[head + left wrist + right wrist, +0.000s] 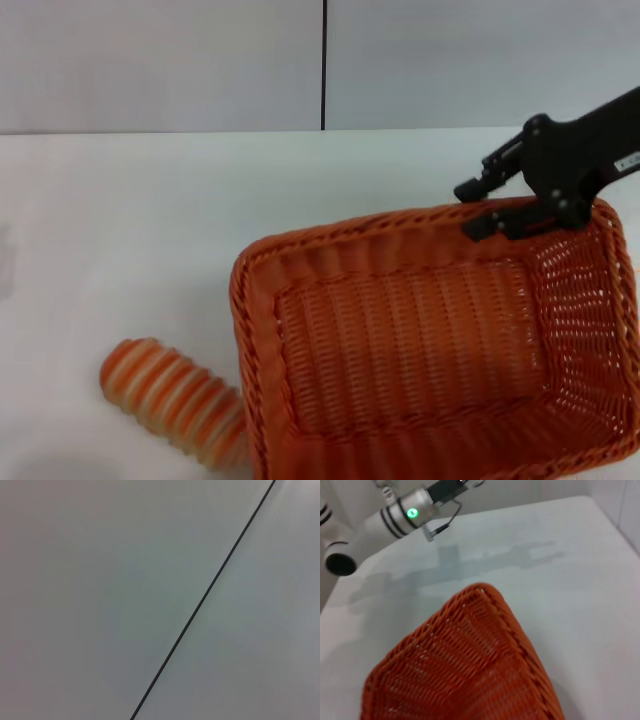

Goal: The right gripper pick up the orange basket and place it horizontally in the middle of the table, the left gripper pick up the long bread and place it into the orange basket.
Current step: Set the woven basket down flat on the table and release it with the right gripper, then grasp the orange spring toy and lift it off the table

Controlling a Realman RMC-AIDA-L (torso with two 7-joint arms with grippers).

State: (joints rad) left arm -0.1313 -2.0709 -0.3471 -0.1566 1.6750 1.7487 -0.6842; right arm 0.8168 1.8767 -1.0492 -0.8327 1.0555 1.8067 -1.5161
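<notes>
Low at the near left on the table (pixel 120 240): the long bread (pixel 175 402), its end tucked just beside the orange basket (pixel 420 350). Basket tilted, skewed, occupying centre-right, near rim cut off below. At its far right rim: the right gripper (pixel 485 205), fingers clamped on the braided edge. Likely risks: rim slipping, basket swinging into the loaf. Broad open room left and beyond. Left gripper unseen.

Black right gripper (pixel 487 207), small white label, slim jaws
</notes>
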